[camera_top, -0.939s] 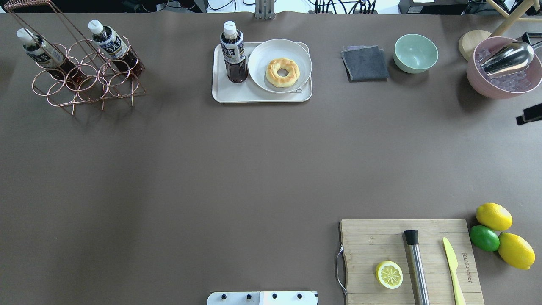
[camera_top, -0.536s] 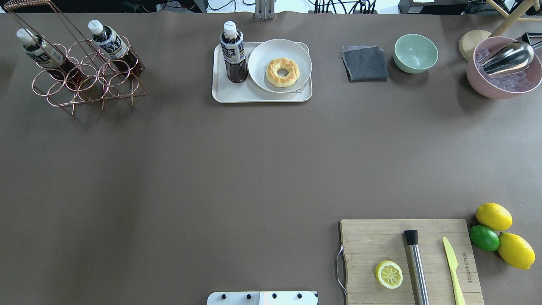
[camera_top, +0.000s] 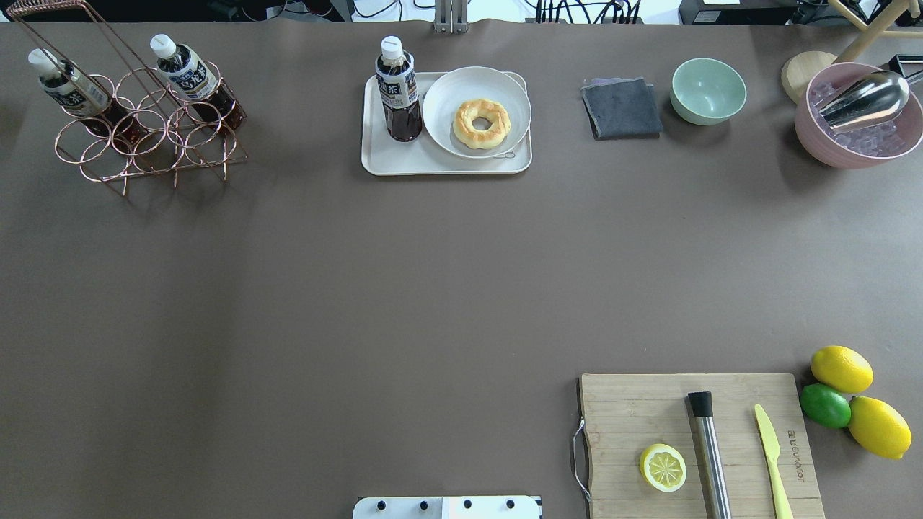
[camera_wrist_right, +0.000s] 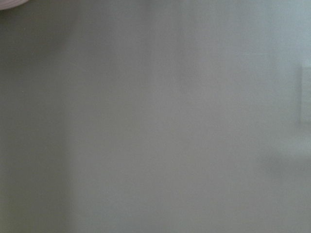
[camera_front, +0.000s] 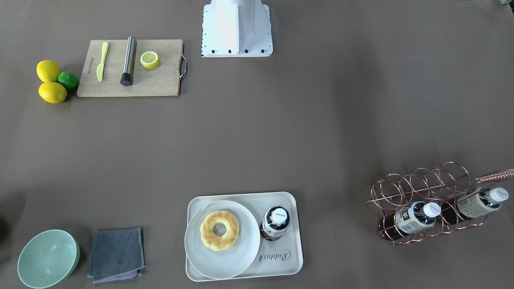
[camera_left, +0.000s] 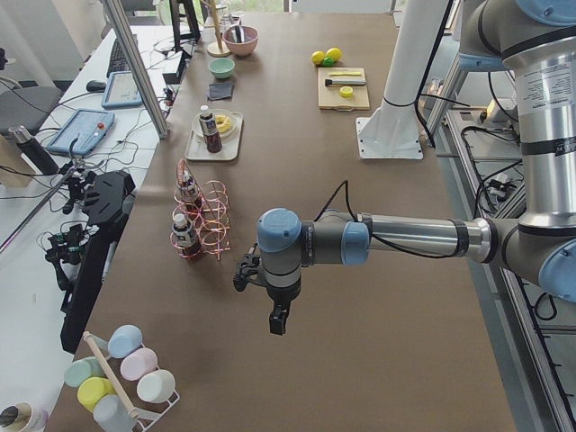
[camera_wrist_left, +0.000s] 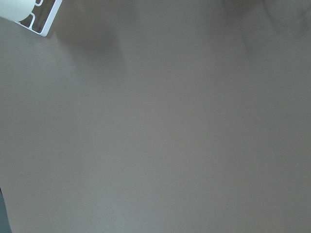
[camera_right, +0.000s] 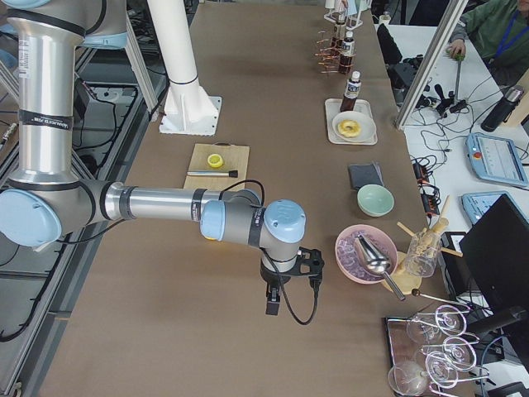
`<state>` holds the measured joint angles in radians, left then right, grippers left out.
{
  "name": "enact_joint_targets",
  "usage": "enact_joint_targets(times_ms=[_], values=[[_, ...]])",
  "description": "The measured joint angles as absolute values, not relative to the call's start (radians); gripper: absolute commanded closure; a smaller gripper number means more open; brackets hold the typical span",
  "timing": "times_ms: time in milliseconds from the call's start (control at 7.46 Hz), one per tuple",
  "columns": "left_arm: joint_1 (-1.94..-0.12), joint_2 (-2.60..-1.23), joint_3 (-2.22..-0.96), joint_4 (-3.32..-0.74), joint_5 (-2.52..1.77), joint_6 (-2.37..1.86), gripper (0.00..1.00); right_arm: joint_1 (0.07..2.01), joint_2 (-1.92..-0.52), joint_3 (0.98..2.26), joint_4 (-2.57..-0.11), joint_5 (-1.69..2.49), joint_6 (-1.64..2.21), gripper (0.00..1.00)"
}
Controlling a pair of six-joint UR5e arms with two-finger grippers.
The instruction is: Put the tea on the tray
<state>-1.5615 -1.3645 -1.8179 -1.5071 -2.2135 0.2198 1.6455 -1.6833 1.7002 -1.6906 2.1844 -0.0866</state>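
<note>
Left pincer (camera_left: pixel 278 321) hangs fingers-down over bare bench (camera_top: pixel 404 288), near the copper wire rack (camera_top: pixel 148 137). It shows only from the side, so I cannot tell how far it is open, but it grips nothing. The right pincer (camera_right: pixel 273 304) hangs the same way at the other end of the bench, just beside the pink bowl of ice (camera_top: pixel 811 137) with a metal scoop (camera_top: pixel 865 97) in it; its opening cannot be told either. Both are well apart from the tray (camera_top: pixel 375 162).

The tea (camera_top: pixel 398 94) stands upright on the tray, at its end nearer the rack, touching or just beside the round white plate (camera_top: pixel 447 94) that carries a doughnut (camera_top: pixel 481 123). Two bottles alike (camera_top: pixel 68 88) (camera_top: pixel 189 72) lie tilted in the rack.

A grey cloth (camera_top: pixel 621 108) and a green bowl (camera_top: pixel 708 90) sit between the tray and the pink bowl.
</note>
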Motion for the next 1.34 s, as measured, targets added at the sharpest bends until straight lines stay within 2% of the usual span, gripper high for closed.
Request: enact_joint_targets(times_ms=[1341], values=[[-1.56, -1.376, -1.794, -1.508, -2.21, 0.217, 0.0, 1.643, -1.677, 1.703, -1.708, 2.181, -0.092, 0.0]])
